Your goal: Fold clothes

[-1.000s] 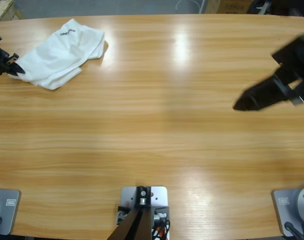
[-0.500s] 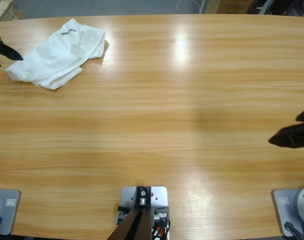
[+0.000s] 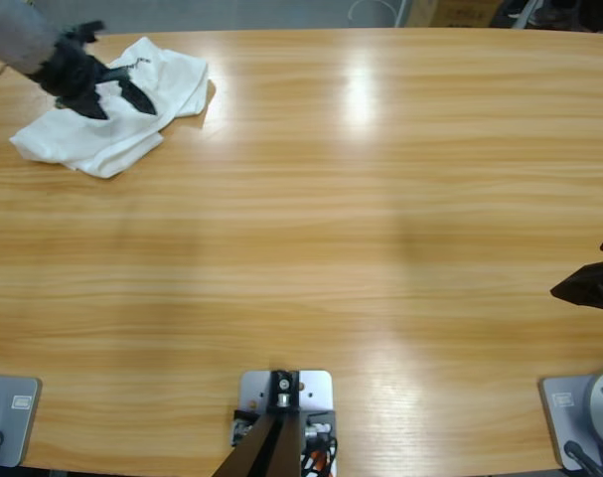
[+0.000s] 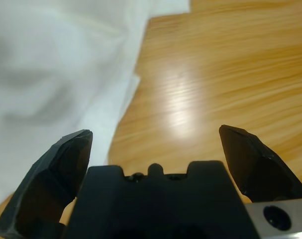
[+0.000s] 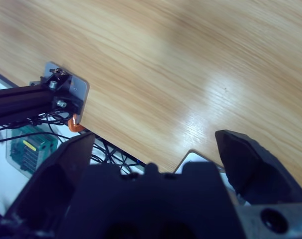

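A crumpled white T-shirt with small dark lettering at its neck lies at the table's far left corner. My left gripper hangs over the shirt's middle. In the left wrist view its jaws stand open, with the white fabric under the left jaw and bare wood under the right one; nothing is held. My right gripper shows only as black jaw tips at the right edge, far from the shirt. The right wrist view shows the right gripper open over bare wood near the table's front edge.
The long wooden table stretches between the two arms with nothing else on it. Its front edge, with cables and a green circuit board below it, shows in the right wrist view.
The left arm has swung in from the left edge and now hangs over the shirt. The right gripper has drawn back to the right edge and toward the table's front. The shirt has not moved.
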Robot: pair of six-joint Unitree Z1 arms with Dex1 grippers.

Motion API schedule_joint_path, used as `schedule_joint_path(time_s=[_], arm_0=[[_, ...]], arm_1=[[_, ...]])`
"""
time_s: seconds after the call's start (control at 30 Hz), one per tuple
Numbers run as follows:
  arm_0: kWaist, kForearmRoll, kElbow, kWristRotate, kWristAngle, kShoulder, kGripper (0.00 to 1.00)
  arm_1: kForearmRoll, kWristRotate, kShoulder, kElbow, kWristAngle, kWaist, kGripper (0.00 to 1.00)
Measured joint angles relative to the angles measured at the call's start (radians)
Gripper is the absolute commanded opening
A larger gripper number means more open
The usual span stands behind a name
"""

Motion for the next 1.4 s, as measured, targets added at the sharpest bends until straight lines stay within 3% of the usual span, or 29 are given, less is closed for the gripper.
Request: schedule_joint_path(time_s=[0.3,0.73,0.93,1.4], arm_0=[[-0.003,0.000,0.008,0.000,-0.012,0.060,1.000],[0.036,-0.087,0.174,-0.025,-0.055,0.061,1.000],[0.115,-0.090,0.195,-0.034,-0.058,0.063,1.000],[0.402,-0.090,0.212,-0.060,0.012,0.049,1.000]], arm_1=[[-0.008,0.000,0.005,0.006,0.000,-0.017,1.000],[-0.009,0.000,0.006,0.009,0.000,-0.017,1.000],[-0.009,0.000,0.006,0.009,0.003,-0.017,1.000],[-0.009,0.000,0.005,0.009,0.003,-0.017,1.000]])
